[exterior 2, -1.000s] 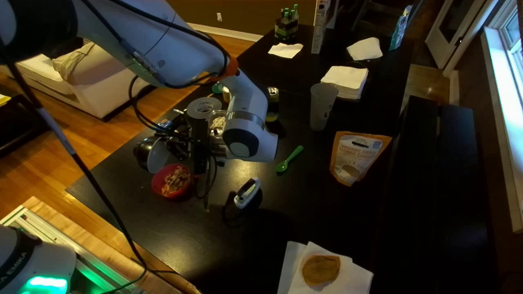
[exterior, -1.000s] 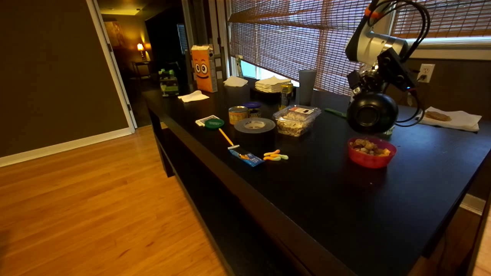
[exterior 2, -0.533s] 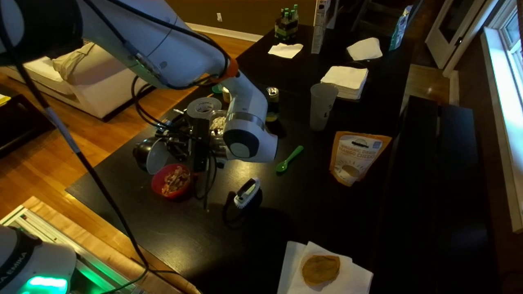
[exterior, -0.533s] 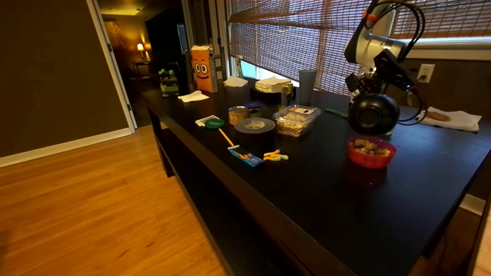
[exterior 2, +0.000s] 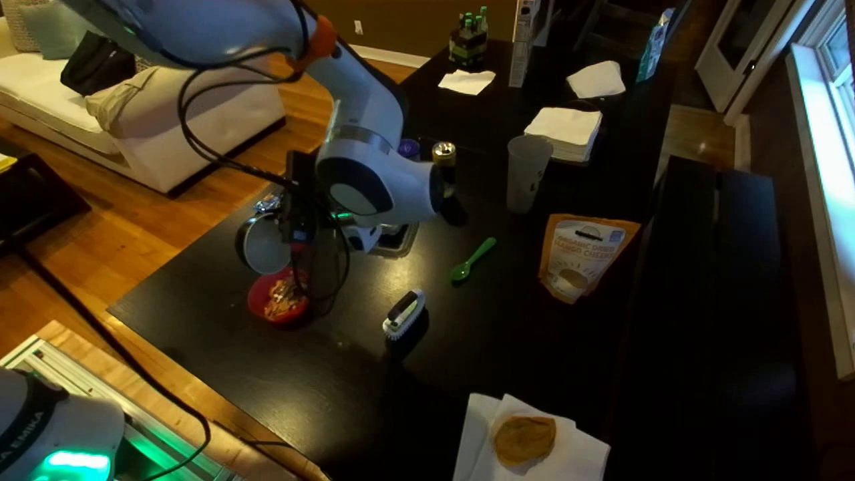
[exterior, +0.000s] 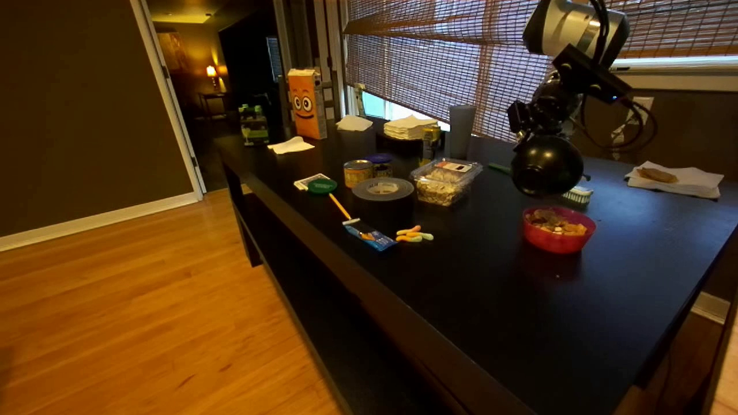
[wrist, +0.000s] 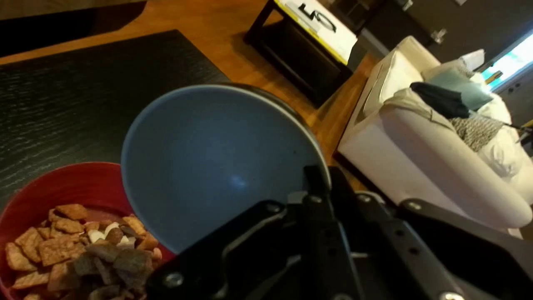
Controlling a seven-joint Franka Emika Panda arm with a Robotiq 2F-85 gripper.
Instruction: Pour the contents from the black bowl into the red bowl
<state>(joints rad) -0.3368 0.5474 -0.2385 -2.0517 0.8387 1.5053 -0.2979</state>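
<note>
The red bowl [exterior: 548, 243] stands on the dark table and also shows in an exterior view [exterior 2: 262, 304] and the wrist view [wrist: 79, 183]. The contents [wrist: 62, 246], a heap of orange-brown and darker bits with a few pale ones, lie in it; they show in both exterior views [exterior: 558, 223] [exterior 2: 284, 300]. The black bowl [exterior: 546, 167] is held tipped on its side just above the red bowl. Its pale inside [wrist: 216, 154] looks bare in the wrist view and also shows in an exterior view [exterior 2: 266, 244]. My gripper [wrist: 327, 179] is shut on its rim, one finger inside, one outside.
A white brush [exterior 2: 404, 315] and a green spoon [exterior 2: 474, 259] lie near the arm. A clear plastic box [exterior: 445, 181], a tape roll [exterior: 383, 189] and gummy worms [exterior: 412, 234] lie farther along. A grey cup [exterior 2: 528, 174] and a mango pouch [exterior 2: 586, 257] stand beyond the spoon.
The wrist has swung round and the black bowl has shifted slightly and turned, still tipped in my gripper. The brush is now uncovered behind the red bowl. The heap's top looks slightly different.
</note>
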